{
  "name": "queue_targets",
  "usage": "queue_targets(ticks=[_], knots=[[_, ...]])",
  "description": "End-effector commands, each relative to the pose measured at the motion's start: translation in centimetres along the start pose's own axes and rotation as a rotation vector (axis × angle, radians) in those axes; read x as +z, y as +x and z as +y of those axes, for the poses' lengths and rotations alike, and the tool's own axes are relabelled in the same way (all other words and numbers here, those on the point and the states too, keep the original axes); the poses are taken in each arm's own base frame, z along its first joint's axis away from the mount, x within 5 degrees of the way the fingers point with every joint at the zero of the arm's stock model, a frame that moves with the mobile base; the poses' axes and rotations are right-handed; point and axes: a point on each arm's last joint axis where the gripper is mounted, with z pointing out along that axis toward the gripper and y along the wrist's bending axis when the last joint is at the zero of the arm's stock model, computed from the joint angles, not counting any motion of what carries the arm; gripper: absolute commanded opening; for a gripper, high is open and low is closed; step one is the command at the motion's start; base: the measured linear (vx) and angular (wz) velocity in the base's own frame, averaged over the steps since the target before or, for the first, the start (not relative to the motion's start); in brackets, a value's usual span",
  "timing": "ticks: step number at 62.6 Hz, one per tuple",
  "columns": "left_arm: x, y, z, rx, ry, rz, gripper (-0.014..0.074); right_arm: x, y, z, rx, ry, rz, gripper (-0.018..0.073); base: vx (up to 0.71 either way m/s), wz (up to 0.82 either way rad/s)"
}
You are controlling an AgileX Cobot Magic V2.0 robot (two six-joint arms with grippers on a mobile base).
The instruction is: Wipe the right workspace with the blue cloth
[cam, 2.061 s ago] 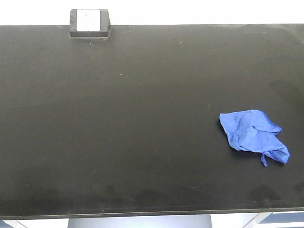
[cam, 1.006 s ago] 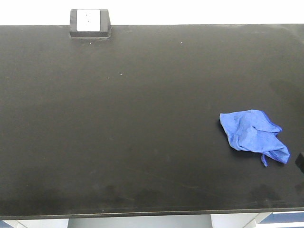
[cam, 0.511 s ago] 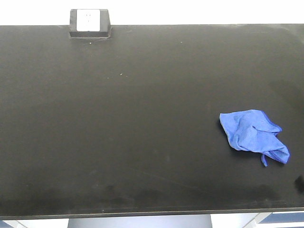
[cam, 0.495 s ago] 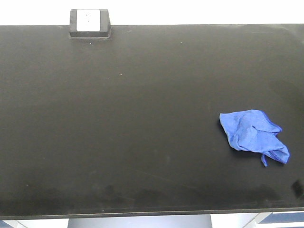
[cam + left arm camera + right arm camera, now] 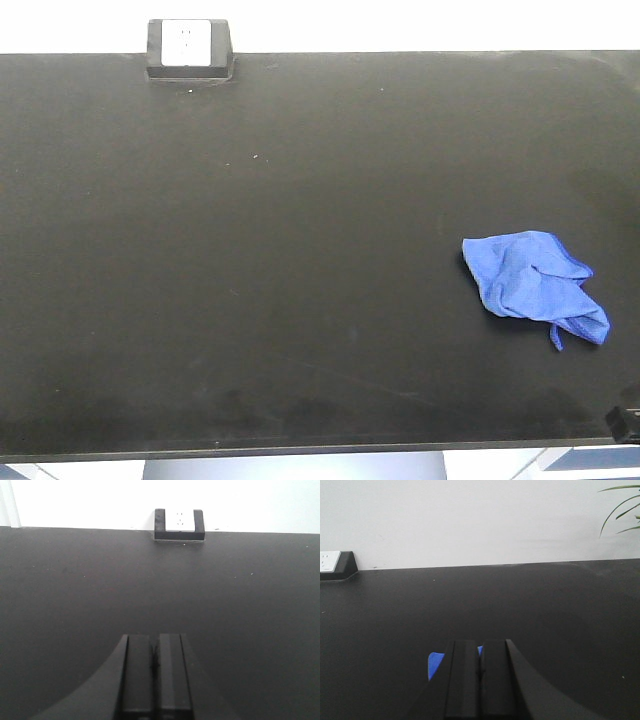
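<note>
A wide black benchtop [image 5: 300, 250] fills the front view, with a crumpled blue cloth [image 5: 535, 285] lying loose on its right side, a thin loop of thread trailing from its lower edge. No gripper touches the cloth. In the right wrist view, the right gripper [image 5: 480, 672] has its two black fingers pressed together with nothing between them; the cloth [image 5: 435, 664] peeks out just beyond and to the left of the fingertips, lying on the benchtop [image 5: 545, 610]. In the left wrist view, the left gripper [image 5: 155, 667] is likewise clenched and empty. Far ahead of it, at the back edge against the white wall, sits a small black socket box [image 5: 179, 525] with a white face. A green plant [image 5: 622, 507] leans in from the upper right of the right wrist view.
</note>
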Motion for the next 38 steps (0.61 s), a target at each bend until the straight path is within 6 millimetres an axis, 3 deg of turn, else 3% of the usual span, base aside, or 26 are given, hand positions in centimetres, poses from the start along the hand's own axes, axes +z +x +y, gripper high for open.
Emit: queue_targets(ticks=[1, 38], knots=[[0.14, 0.21, -0.12, -0.006, 0.019, -0.063, -0.0006, 0.03, -0.05, -0.09, -0.017, 0.009, -0.064, -0.0008, 0.00, 0.00], [0.14, 0.21, -0.12, -0.006, 0.019, -0.063, -0.0006, 0.03, -0.04, -0.09, -0.018, 0.009, -0.064, -0.0008, 0.00, 0.00]])
